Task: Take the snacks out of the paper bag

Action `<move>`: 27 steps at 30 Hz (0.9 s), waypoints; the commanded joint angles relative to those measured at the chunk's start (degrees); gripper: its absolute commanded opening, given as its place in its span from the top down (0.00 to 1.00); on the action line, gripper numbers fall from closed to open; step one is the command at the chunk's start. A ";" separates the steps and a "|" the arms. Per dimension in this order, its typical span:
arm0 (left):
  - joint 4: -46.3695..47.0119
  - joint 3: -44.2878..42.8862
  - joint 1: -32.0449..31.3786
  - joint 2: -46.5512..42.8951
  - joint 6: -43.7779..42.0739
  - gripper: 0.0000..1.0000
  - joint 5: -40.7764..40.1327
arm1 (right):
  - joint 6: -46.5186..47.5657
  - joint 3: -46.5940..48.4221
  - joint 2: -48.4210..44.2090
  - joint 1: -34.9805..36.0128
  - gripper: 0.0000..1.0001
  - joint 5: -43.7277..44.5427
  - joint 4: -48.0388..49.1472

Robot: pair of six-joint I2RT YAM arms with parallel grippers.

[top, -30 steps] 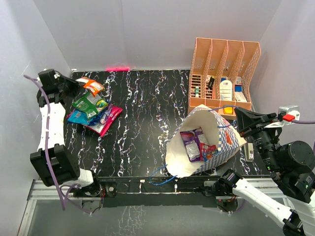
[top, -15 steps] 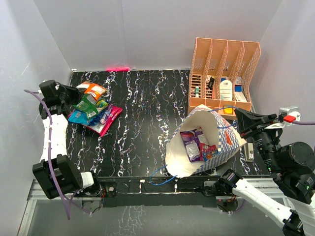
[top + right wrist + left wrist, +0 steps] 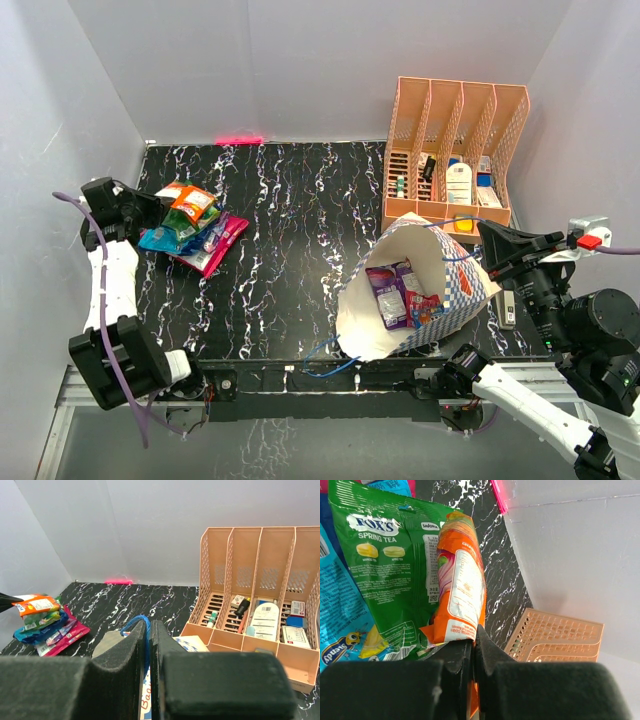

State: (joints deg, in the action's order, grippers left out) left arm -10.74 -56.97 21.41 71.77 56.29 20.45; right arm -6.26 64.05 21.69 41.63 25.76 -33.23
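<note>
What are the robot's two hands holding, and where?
The left hand pinches the orange snack packet by one end. The right hand pinches the blue cord handle of the paper bag.

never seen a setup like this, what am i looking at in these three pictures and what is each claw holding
These are two robot arms bolted at the table's near edge, each ending in a two-finger claw. The wide picture looks down from above and behind them. The other two come from a camera on each wrist. On the black marbled table lie a pile of snack packets, a checkered paper bag tilted with its mouth open and purple packets inside, and a peach organizer. The left gripper is shut on an orange packet. The right gripper pinches the bag's blue cord handle.
</note>
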 commanded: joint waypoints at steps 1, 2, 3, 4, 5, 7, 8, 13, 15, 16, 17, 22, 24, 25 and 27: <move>0.23 0.62 1.35 -3.14 -3.94 1.00 0.59 | 0.86 2.91 0.46 0.23 0.93 1.11 1.42; 0.01 0.82 1.62 -3.30 -4.25 1.00 0.49 | 1.01 3.06 0.58 0.26 0.93 1.20 1.37; -0.13 1.27 1.88 -3.56 -4.45 1.00 0.47 | 1.11 3.24 0.67 0.22 0.93 1.20 1.40; -0.20 1.76 2.02 -3.71 -4.58 1.00 0.47 | 1.22 3.35 0.77 0.23 0.93 1.30 1.42; -0.30 2.22 2.12 -3.81 -4.75 1.00 0.55 | 1.29 3.42 0.81 0.26 0.93 1.29 1.47; 0.13 3.39 2.23 -3.71 -4.87 1.00 1.09 | 1.34 3.45 0.82 0.29 0.93 1.27 1.66; 0.42 3.91 2.30 -3.52 -4.88 1.00 1.43 | 1.34 3.40 0.86 0.24 0.93 1.21 1.78; -0.44 4.91 2.62 -2.34 -6.28 0.94 0.97 | 1.56 3.36 1.20 0.27 0.93 1.02 2.12; -0.49 5.48 2.80 -2.18 -6.76 0.93 0.90 | 1.60 3.36 1.19 0.29 0.93 1.04 2.12; -0.83 5.49 2.89 -1.98 -7.07 0.92 0.83 | 1.55 3.36 1.23 0.24 0.93 1.00 2.10; -1.06 5.49 3.05 -1.91 -7.38 0.90 0.75 | 1.53 3.36 1.22 0.24 0.93 1.02 2.16; -2.06 5.60 3.80 -1.97 -8.87 0.75 0.25 | 1.52 3.45 1.31 0.30 0.93 0.96 2.12; -2.49 5.64 3.88 -1.77 -9.45 0.66 0.14 | 1.52 3.61 1.45 0.30 0.93 1.05 2.16; -2.67 5.61 3.90 -1.49 -9.64 0.63 0.23 | 1.52 3.62 1.48 0.29 0.93 1.05 2.25; -3.34 5.41 3.99 -1.12 -10.17 0.58 0.47 | 1.56 3.62 1.68 0.25 0.93 0.76 2.52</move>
State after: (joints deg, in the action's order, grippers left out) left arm -12.69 -51.62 24.86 70.15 48.03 20.32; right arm -5.65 65.32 22.48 41.63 25.98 -33.65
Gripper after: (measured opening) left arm 0.377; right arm 0.088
